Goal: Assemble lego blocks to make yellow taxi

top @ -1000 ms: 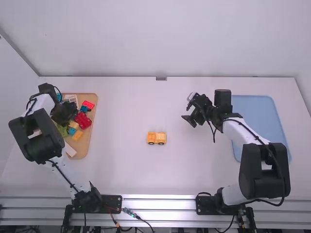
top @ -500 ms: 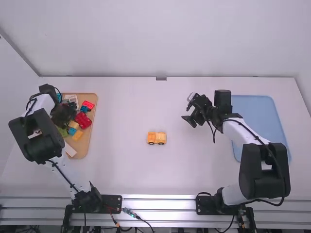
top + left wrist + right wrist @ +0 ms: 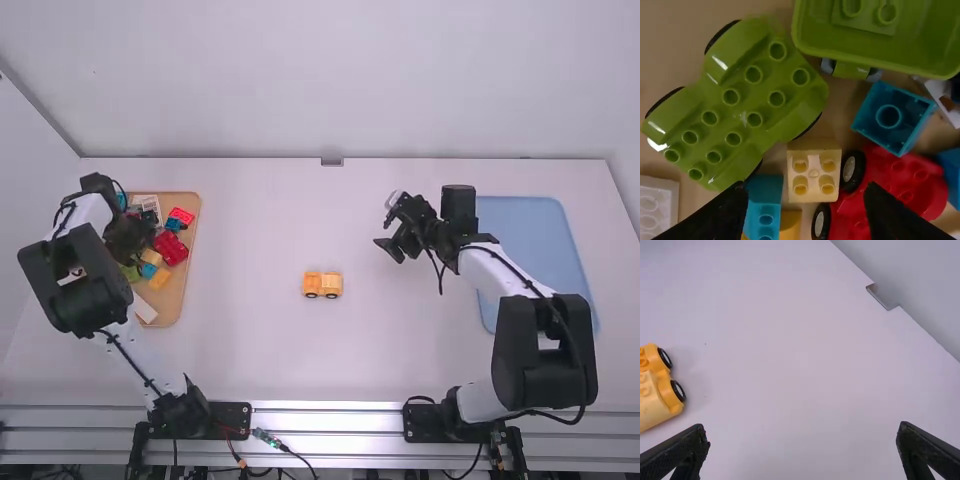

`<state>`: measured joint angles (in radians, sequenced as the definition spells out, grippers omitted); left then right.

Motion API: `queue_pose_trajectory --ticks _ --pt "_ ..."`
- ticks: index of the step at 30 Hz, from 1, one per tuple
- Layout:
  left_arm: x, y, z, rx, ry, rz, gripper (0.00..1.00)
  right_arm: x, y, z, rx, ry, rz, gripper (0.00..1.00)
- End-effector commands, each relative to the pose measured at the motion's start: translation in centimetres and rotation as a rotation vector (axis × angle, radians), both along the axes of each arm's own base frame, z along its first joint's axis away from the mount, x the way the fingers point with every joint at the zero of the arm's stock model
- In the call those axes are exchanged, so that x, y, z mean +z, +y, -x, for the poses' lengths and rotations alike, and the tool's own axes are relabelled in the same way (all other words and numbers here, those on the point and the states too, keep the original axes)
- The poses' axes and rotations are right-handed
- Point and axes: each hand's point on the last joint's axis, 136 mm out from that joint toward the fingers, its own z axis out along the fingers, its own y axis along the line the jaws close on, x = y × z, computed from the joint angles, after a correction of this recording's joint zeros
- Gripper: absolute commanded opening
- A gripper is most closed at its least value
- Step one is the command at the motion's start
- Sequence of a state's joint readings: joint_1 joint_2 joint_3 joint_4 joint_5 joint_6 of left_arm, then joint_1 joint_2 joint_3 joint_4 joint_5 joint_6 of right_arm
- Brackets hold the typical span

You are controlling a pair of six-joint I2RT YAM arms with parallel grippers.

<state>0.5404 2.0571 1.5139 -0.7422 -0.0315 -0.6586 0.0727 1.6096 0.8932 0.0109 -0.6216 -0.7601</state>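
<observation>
Yellow wheeled Duplo base [image 3: 322,285]: near table [image 3: 250,230] centre, toward near edge; cut off in right wrist view. Left gripper [image 3: 128,238] over tan tray [image 3: 181,290] by the table's left edge; fingers spread, nothing pinched; tray's left side hidden by the arm. Pale yellow 2x2 brick [image 3: 813,181] seen between fingertips, beside red wheeled base [image 3: 890,187], which is partly covered by a finger. Right gripper [image 3: 386,221] above table, fingers spread, empty; blue tray [image 3: 525,235] partly hidden by right arm.

Green wheeled base [image 3: 740,110]: glossy plastic. Pale yellow block [image 3: 813,172]: smooth plastic. Tabletop [image 3: 250,350]: smooth, matt. Rail [image 3: 325,423]: metal.
</observation>
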Motion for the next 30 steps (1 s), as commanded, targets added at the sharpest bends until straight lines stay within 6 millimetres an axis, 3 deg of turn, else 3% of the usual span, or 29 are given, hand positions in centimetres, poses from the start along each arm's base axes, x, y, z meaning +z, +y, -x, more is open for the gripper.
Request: queue_pose_trajectory --ticks 1,4,6,13,24,30 --pt "-1.3 -0.3 1.1 0.005 0.035 0.009 0.63 0.0 0.1 0.4 0.002 0.006 -0.009 0.99" --pt "-2.0 -0.5 1.4 0.009 0.036 0.011 0.63 0.0 0.1 0.4 0.002 0.007 -0.009 0.99" --pt "-2.4 -0.6 1.6 0.007 0.038 0.012 0.58 0.0 0.2 0.4 0.005 0.006 -0.008 0.99" --pt "-2.5 -0.6 1.5 0.004 0.033 0.009 0.52 0.0 0.1 0.4 0.004 0.006 -0.009 0.99" --pt "-3.0 -0.5 1.3 0.004 0.017 0.0 0.63 0.0 0.1 0.4 0.003 0.011 -0.009 0.99" --pt "-3.4 -0.5 1.4 0.005 0.013 -0.004 0.58 -0.1 0.1 0.5 0.003 0.013 -0.008 0.99"
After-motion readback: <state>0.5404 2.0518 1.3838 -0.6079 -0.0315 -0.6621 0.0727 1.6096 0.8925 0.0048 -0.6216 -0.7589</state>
